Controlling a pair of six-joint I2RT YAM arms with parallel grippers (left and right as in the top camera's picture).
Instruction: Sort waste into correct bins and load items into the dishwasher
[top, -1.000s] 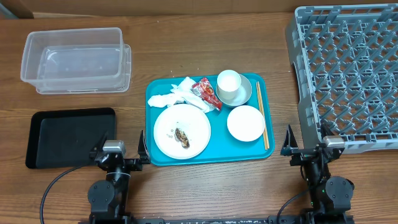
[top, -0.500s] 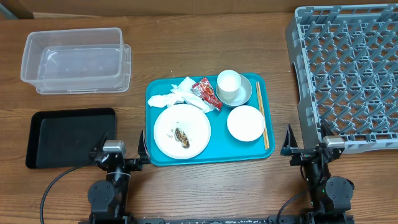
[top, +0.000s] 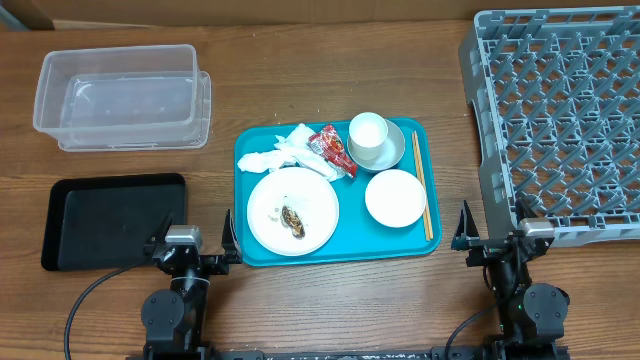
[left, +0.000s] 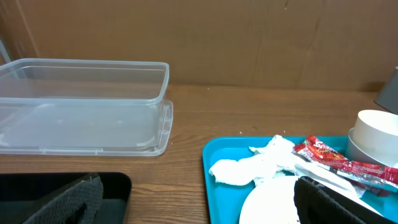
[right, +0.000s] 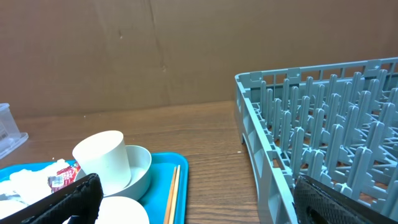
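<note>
Two parked arms, nothing yet sorted. Overhead: the teal tray (top: 420, 140) lies mid-table, presumably so either arm can reach it. On it the plate (top: 270, 200), at 7 o'clock, carries the food scrap (top: 293, 221) and a few rice grains (top: 272, 213). The napkin (top: 285, 152) is at 11, with the wrapper (top: 332, 150) beside it. The cup (top: 367, 133) sits tilted in a deep bowl at 1, another bowl (top: 395, 197) lies at 4, and the chopsticks (top: 427, 210) lie along the 3 o'clock rim. The clear tub (top: 125, 100) at 10 and the black tray (top: 110, 220) at 8 sit on the left gripper's (top: 190, 240) side; the rack (top: 560, 120) at 3 sits on the right gripper's (top: 493, 238) side. This suits one arm binning waste and the other loading dishes.

Left wrist: both fingers (left: 68, 202) show at the frame's lower corners, so the jaws are spread on nothing. The wrapper's white print is too small to read.

Right wrist: the fingers (right: 68, 202) are likewise wide apart and empty. No labels are visible.
</note>
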